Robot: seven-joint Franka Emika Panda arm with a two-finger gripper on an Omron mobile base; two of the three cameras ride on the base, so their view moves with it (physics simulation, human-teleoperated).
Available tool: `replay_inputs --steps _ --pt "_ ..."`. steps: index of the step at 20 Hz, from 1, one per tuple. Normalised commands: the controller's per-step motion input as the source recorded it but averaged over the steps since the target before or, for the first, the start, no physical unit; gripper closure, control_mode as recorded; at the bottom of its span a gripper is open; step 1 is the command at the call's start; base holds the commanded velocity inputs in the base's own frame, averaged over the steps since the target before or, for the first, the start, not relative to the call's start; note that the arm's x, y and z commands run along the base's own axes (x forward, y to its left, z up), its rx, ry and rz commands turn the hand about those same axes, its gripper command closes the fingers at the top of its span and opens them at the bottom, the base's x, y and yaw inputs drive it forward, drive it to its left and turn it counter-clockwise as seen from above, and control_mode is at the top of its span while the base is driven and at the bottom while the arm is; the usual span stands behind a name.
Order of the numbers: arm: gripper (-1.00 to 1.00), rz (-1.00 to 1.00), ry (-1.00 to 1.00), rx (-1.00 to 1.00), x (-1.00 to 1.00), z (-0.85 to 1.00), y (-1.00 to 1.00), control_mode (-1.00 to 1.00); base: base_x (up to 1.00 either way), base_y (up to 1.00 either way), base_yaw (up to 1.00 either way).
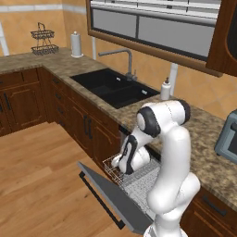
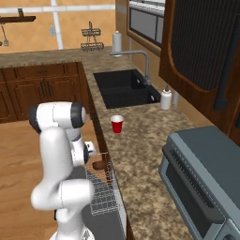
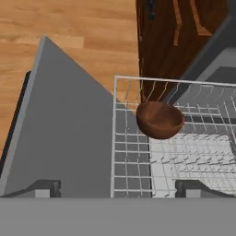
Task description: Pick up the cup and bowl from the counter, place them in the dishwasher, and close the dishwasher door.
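Left base view, arm: the white arm is bending down over the pulled-out white wire rack (image 1: 121, 172) of the dishwasher (image 1: 139, 183), its wrist hiding the claw.
Left base view, door: the dishwasher door (image 1: 113, 196) is hanging partly open at a slant, its dark bar handle toward the wooden floor (image 1: 41, 185).
Left base view, table: the speckled table (image 1: 203, 139) is carrying a black sink (image 1: 111, 86) and a white soap bottle (image 1: 165, 89).
Right base view, cup: the red cup (image 2: 116, 124) is standing upright on the table, between the sink and a grey toaster oven (image 2: 206, 180).
Right base view, bowl: the brown bowl (image 2: 99, 165) is sitting at the rack's far end, just beside the arm's wrist.
Hand view, claw: the claw (image 3: 117, 189) is standing spread wide, both dark tips apart and pinching nothing.
Hand view, bowl: the bowl is lying tilted inside the rack, near its corner, apart from the tips.
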Motion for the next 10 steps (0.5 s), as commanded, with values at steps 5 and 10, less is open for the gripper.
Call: replay_inputs --steps 5,10 --pt "-1.00 0.00 -0.06 0.00 -0.40 1.00 0.48 -1.00 0.00 0.00 0.00" --pt "-1.00 0.00 0.00 0.00 -0.31 1.00 0.60 -1.00 0.00 0.00 0.00"
